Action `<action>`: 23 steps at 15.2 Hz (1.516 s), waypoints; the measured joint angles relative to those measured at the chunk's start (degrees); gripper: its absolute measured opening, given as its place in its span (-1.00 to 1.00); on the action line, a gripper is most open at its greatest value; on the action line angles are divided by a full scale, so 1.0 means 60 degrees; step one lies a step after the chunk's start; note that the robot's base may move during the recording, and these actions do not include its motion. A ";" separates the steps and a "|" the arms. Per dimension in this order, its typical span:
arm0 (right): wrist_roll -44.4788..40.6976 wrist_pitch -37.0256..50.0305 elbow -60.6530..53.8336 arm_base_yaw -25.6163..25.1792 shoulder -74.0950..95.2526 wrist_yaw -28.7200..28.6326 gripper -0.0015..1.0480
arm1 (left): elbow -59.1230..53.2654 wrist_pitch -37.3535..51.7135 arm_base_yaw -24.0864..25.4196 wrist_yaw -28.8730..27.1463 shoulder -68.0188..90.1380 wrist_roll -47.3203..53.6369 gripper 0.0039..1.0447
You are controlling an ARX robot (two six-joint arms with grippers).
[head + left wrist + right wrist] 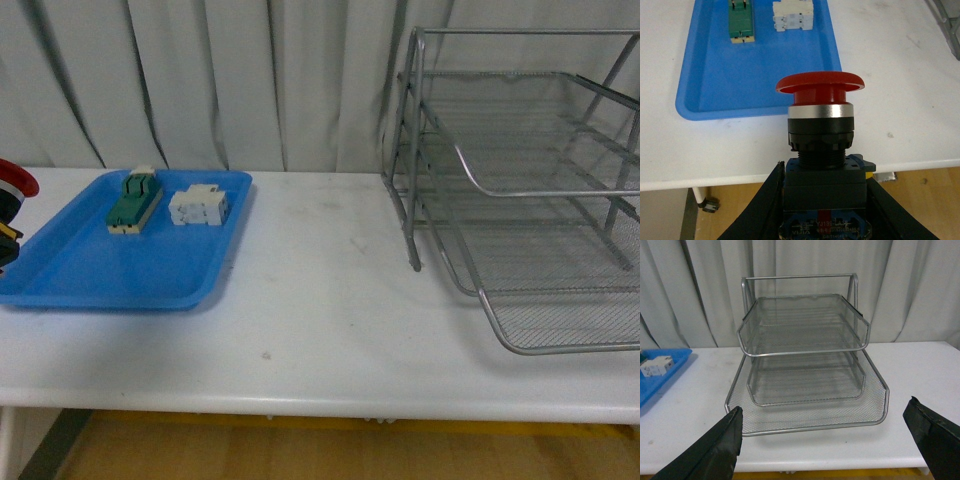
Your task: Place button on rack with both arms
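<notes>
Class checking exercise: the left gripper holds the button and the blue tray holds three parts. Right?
No: the tray holds two parts, a green switch and a white block, per the front view. The left gripper does hold the button.

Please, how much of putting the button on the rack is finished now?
Done: the button is out of the blue tray, clamped in the left gripper. In hand: it is held at the far left, away from the rack. Left: carrying it over; the rack's tiers are empty, and the right gripper faces them, open.
</notes>
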 joint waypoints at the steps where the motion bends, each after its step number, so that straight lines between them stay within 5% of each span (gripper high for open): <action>1: 0.0000 0.0000 0.0000 0.0000 0.0000 0.0000 0.87 | -0.0022 0.0040 -0.0033 -0.0095 -0.0051 -0.0062 -0.32; 20: 0.0000 0.0004 0.0000 0.0000 0.0000 0.0004 0.87 | 0.0036 0.0481 -0.0954 -0.0310 0.0437 -0.0248 -0.32; 23: 0.0000 0.0000 0.0000 0.0000 0.0000 0.0029 0.87 | 0.1574 0.0845 -0.2284 -0.0550 0.2233 -0.0248 -0.32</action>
